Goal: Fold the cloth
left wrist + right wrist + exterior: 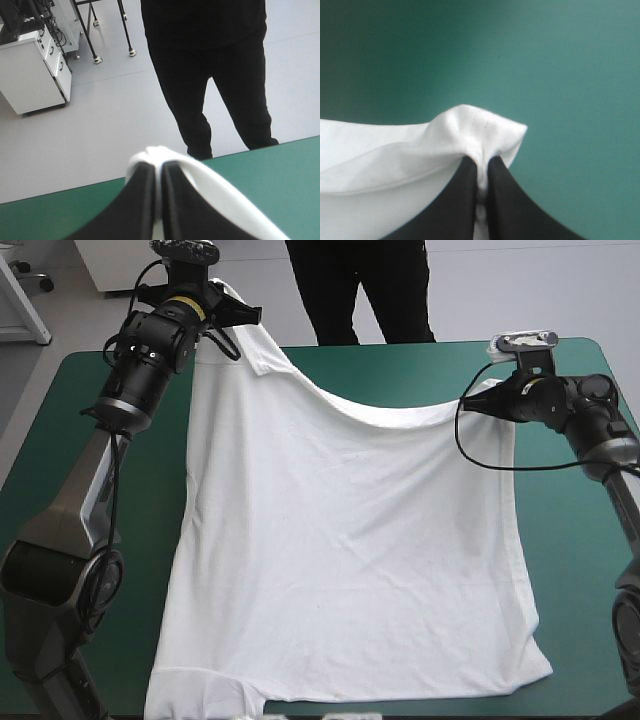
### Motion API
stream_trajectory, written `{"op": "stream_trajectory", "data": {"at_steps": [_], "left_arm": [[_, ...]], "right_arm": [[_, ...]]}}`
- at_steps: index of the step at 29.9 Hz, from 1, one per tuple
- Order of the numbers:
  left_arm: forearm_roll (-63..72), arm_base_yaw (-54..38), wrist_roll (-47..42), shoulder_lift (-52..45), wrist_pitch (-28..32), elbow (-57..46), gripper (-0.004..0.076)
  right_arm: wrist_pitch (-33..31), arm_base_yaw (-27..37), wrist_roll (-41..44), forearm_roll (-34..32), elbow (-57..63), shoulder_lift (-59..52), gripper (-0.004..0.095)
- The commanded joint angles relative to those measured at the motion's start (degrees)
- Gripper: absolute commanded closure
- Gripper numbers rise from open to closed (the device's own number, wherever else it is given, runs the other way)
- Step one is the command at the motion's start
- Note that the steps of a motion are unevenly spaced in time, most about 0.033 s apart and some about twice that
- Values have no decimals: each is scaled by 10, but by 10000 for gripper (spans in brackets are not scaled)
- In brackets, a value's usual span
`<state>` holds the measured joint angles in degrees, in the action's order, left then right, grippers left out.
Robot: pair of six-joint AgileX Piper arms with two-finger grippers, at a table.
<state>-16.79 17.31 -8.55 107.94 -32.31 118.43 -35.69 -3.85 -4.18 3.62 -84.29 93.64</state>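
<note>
On the teal-green table (pixel 570 540), spreading under way: far corners of the T-shirt (pixel 350 530) pinched tight in left gripper (pixel 159 167) and right gripper (pixel 482 164), probably about to be laid back flat.

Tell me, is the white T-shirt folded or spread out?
Spread out, not folded. The T-shirt lies open on the table, its far edge lifted by the left gripper and right gripper, each shut on a corner.

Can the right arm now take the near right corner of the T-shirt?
Probably not yet: the right gripper is shut on a lifted far corner of the T-shirt. The way along that side looks free, but it must release first.
</note>
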Motion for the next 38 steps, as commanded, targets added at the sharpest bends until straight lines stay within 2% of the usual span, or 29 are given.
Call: {"op": "stream_trajectory", "data": {"at_steps": [1, 8, 13, 15, 17, 19, 21, 22, 23, 25, 28, 31, 38], "left_arm": [[22, -15, -6, -11, 80, 32, 733], [49, -20, 1, 36, 113, 50, 733], [88, -20, 9, 57, 58, 50, 732], [117, -20, 43, 63, 35, 50, 732], [160, -20, 81, 67, 18, 50, 713], [196, -20, 118, 72, 12, 50, 647], [226, -20, 137, 74, 9, 49, 546], [236, -20, 148, 75, 3, 49, 500], [248, -20, 161, 75, -4, 49, 445], [261, -20, 170, 75, -12, 49, 356], [262, -20, 170, 64, -29, 49, 318], [257, -20, 170, 33, -92, 49, 318], [249, -20, 157, -52, -299, 49, 318]], "right_arm": [[33, 15, 1, -3, -63, 9, 925], [37, 15, 0, -5, -92, 51, 925], [17, 15, 1, -5, -92, 79, 908], [12, 15, 0, -7, -92, 90, 836], [18, 16, -1, -19, -92, 99, 689], [34, 20, -1, -21, -92, 105, 516], [54, 27, 1, -21, -92, 111, 337], [60, 30, 1, -23, -92, 112, 287], [68, 36, 1, -22, -92, 113, 246], [74, 46, 1, -22, -92, 113, 229], [45, 64, 1, -15, -102, 108, 232], [-8, 78, -13, 0, -106, 83, 232], [-94, 78, -46, 16, -106, -5, 232]]}}
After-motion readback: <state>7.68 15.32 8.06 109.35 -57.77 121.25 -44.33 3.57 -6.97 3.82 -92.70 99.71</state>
